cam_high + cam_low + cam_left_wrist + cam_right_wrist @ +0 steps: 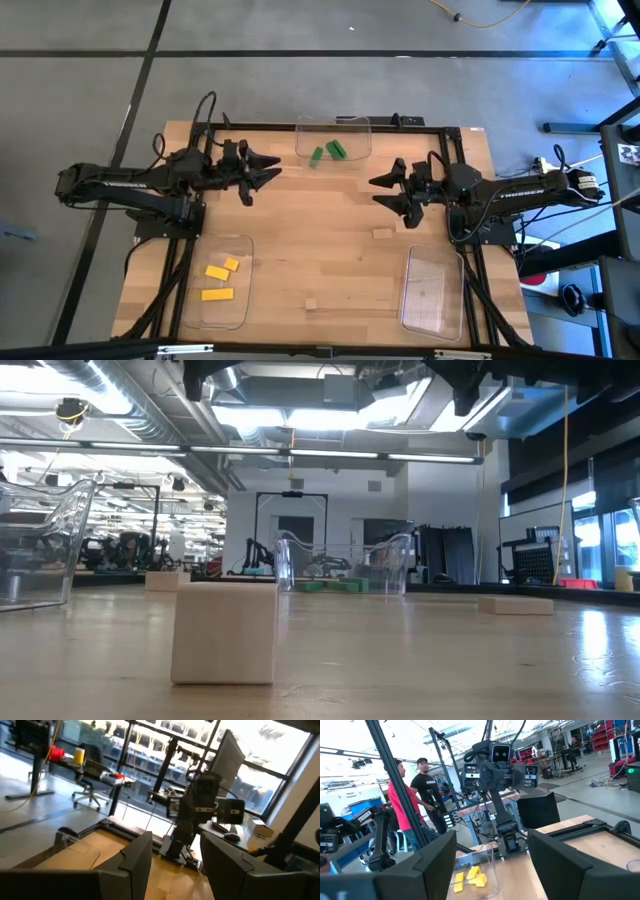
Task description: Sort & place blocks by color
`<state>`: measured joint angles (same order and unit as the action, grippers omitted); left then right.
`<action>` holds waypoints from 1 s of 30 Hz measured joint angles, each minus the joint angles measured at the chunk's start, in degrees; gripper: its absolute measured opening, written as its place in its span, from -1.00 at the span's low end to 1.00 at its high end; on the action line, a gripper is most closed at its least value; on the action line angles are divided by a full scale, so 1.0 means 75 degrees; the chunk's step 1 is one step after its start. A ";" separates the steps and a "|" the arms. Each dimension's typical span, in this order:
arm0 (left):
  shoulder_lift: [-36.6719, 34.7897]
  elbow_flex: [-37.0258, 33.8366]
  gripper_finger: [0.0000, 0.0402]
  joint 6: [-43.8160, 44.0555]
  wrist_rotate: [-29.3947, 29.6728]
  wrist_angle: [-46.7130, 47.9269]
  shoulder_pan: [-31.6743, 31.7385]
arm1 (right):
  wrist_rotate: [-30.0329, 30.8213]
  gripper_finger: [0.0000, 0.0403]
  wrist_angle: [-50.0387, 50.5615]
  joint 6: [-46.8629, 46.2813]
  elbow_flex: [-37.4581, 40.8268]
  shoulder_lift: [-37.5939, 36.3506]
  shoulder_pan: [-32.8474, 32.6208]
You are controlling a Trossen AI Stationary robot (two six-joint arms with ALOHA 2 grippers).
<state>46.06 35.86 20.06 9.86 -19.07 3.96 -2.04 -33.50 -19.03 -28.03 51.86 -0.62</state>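
- Left tool (268,170) hovered raised over the desk (330,240), fingers spread, nothing between them; right tool (385,190) likewise raised and spread, empty, facing the left one across the middle.
- Beyond both tools, at the far edge: three green blocks (327,152) seen lying in the far clear tray (334,126).
- On the near side of the left tool: three yellow blocks (220,275) lying in the left near tray (216,310).
- Just to the near side of the right tool: one tan block (382,234) lying loose on bare wood; a second tan block (311,303) farther off toward the near edge, between the two near trays; a third possibly visible only from desk height.
- Right near tray (431,290) held nothing, so judged to be meant for the tan blocks.
- Judged best taken with the right tool: centre straight above the nearest tan block, align fingers across its short sides, descend plumb.
- Block tiny against the fingers, so likely to skid or tip if one finger touched first; close slowly, only once down at the wood.
- Lift clear of the tray wall before carrying over.
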 joint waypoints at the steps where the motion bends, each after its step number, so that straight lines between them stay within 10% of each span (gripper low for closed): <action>1: 0.0001 0.0051 -0.20 0.0040 0.0016 0.0218 0.0004 | 0.0000 0.23 0.0000 -0.0007 0.0000 0.0000 0.0000; 13: 0.0591 0.1776 0.13 -0.0383 -0.0883 0.6294 0.1088 | 0.0011 0.23 0.0006 -0.0039 0.0001 0.0003 0.0000; 22: 0.2473 0.2013 0.20 -0.4254 -0.1391 0.9246 0.2096 | 0.0189 0.23 0.0047 -0.0052 0.0003 0.0003 0.0003; 30: 0.4600 0.2013 0.20 -0.7331 -0.0017 0.9084 0.2715 | 0.0201 0.23 0.0106 -0.0244 0.0003 0.0003 0.0003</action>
<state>80.56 50.96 -34.92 9.73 49.06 24.32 -0.54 -32.70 -20.86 -28.01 51.88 -0.60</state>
